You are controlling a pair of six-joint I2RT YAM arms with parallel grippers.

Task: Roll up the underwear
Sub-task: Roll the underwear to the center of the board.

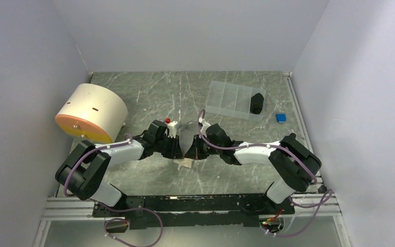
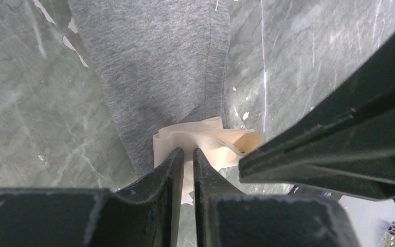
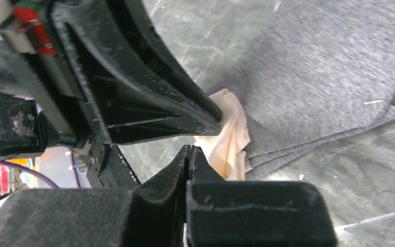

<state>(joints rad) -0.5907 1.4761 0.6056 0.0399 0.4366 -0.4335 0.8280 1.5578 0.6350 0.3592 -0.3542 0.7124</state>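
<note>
While left jaws pinch its waistband [image 2: 201,137], the underwear [image 2: 159,67] lies beyond.

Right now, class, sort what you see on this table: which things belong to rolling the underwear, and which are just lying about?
In the job: underwear, grey with a cream waistband; left end effector; right end effector.

Lying about: round drum; clear divided box; rolled-up black cloth inside it; small blue item.

Scanning for writing | nothing readable is turning up in any of the three views | no label, brand, number or sign is showing clearly enough to make out
</note>
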